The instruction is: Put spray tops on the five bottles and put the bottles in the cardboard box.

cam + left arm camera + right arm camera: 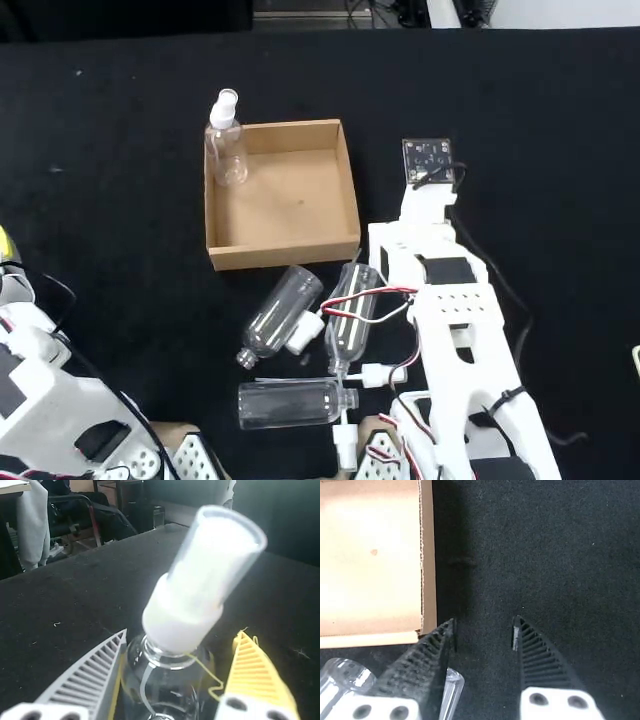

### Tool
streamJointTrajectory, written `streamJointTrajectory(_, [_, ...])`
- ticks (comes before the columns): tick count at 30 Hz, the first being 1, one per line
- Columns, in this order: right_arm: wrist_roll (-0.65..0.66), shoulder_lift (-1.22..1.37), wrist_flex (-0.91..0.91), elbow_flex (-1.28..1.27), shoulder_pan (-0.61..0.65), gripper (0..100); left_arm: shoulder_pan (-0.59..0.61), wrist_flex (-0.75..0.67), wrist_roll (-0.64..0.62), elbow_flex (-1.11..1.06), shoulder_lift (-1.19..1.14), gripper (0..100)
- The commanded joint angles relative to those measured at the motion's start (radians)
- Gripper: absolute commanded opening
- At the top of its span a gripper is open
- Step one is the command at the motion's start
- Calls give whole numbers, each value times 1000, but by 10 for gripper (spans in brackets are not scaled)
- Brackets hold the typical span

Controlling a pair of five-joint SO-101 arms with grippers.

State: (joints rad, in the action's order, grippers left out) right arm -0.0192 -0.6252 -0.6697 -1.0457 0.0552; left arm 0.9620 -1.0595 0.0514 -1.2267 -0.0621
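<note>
Left gripper (182,632): clamped on a capped bottle (165,680) (spray top (205,575) fitted). Right gripper (484,622): jaws apart, empty, over the table just right of the cardboard box (290,200). Upright sprayer bottle (226,145): box's far-left corner. Three lying bottles (290,405): on the table, near side of the box.

High view looks down; closer right wrist view shares the cardboard box (290,195) (370,555).

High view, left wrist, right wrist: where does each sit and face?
High view: fixed overhead, facing down on cardboard box; left arm, right arm show.
Left wrist view: on left arm, facing across table; left tool grips capped bottle.
Right wrist view: on right arm, facing down; open right tool.
Shared, high and right wrist: box.
</note>
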Motion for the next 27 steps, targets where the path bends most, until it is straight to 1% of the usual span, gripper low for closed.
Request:
streamJointTrajectory(1, [11, -19, 25, 2, 6, 163, -21, -2, 12, 8, 44, 304])
streamJointTrajectory(13, [11, -19, 25, 2, 6, 163, -16, -2, 12, 8, 44, 292])
streamJointTrajectory(15, [11, -19, 25, 2, 6, 163, -16, -2, 12, 8, 44, 238])
streamJointTrajectory(16, [11, -19, 25, 2, 6, 163, -15, -2, 12, 8, 44, 195])
streamJointTrajectory(19, [11, -19, 25, 2, 6, 163, -18, -2, 12, 8, 44, 33])
streamJointTrajectory(20, [11, -19, 25, 2, 6, 163, -18, -2, 12, 8, 46, 22])
streamJointTrajectory(22, [11, -19, 25, 2, 6, 163, -19, -2, 12, 7, 48, 65])
streamJointTrajectory(25, [11, -19, 25, 2, 6, 163, -21, -2, 11, -1, 57, 23])
streamJointTrajectory(27, [11, -19, 25, 2, 6, 163, -19, -2, 11, -1, 57, 32])
